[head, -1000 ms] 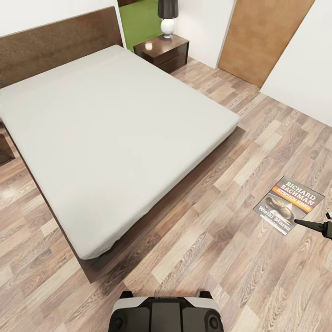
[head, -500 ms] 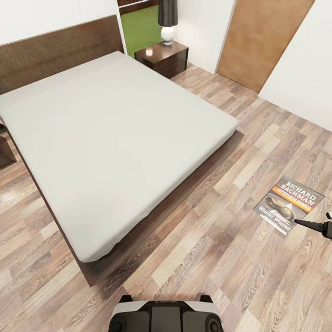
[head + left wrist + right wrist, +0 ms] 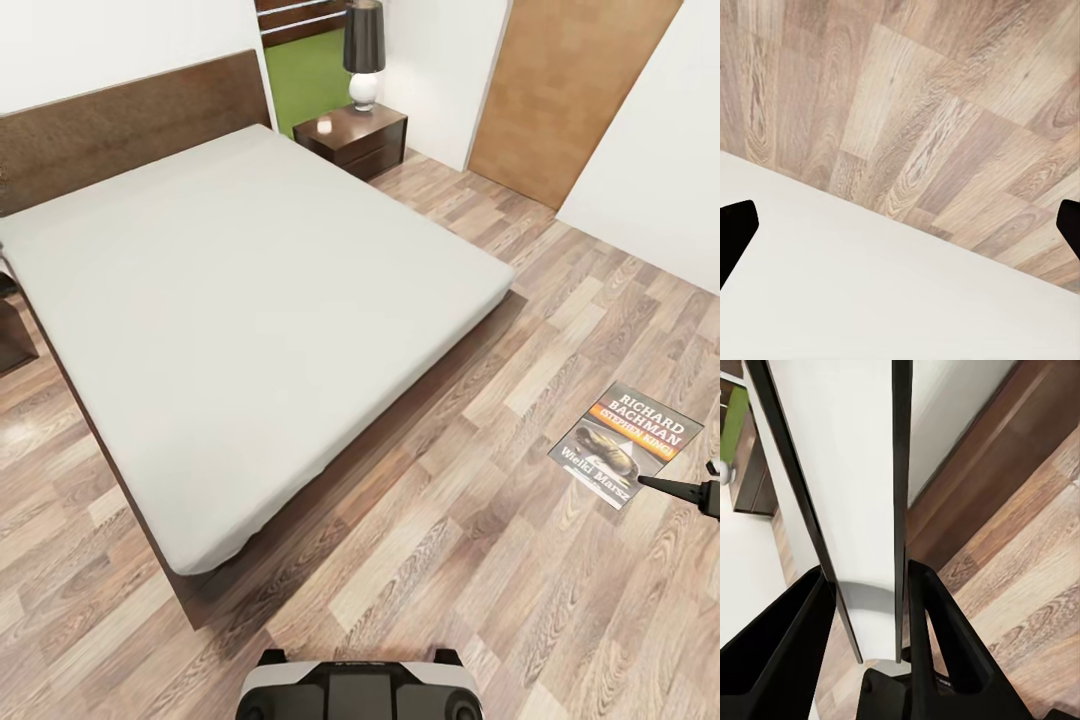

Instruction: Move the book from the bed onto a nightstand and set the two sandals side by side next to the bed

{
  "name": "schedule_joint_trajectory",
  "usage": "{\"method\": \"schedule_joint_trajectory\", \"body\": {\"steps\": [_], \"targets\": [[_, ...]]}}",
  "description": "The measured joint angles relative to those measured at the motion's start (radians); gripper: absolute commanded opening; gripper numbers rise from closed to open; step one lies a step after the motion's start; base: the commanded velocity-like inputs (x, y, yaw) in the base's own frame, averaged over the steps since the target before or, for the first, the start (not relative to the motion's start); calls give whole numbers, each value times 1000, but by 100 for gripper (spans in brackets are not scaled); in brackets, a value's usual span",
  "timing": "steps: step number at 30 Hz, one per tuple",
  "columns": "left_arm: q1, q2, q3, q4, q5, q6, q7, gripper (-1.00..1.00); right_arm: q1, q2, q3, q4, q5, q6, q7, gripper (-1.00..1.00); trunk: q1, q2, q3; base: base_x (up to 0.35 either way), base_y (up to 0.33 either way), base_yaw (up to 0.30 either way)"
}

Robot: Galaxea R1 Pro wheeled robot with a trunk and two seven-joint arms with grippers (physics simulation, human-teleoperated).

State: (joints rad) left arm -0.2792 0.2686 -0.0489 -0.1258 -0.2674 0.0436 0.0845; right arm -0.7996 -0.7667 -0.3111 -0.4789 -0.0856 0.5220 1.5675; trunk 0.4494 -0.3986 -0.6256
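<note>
Right end effector (image 3: 866,607): in its wrist view the two black fingers are clamped on a thick flat slab seen edge-on, which reads as the book (image 3: 627,444). Head view agrees: a finger tip at the right edge meets the book's near corner, cover facing up, held out level over the floor (image 3: 450,560) (whether any part touches the planks can't be told).

Left end effector (image 3: 900,225): fingers spread wide at both sides of its wrist view, nothing between them, a pale surface and floor below.

Book is off the bed (image 3: 240,300), well apart from it on the robot's right. Nightstand (image 3: 352,140) with lamp (image 3: 363,50) sits at the far corner beside the headboard, small white item on top.

Handling judgement: thick hardcover, stiff, unlikely to flex. An edge pinch leaves most of it cantilevered, so it may pivot in the pads; glossy cover could slip. A hold nearer the spine or mid-edge would be stiffer. Move slowly and keep it level until it's over the nightstand.
</note>
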Motion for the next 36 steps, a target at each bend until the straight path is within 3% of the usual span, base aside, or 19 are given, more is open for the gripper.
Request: {"method": "schedule_joint_trajectory", "body": {"steps": [36], "targets": [[0,-2,0,0,-1,-2,1,100,0,0,0,0,0,0,0,-100,0,0,58,0,0,0]]}}
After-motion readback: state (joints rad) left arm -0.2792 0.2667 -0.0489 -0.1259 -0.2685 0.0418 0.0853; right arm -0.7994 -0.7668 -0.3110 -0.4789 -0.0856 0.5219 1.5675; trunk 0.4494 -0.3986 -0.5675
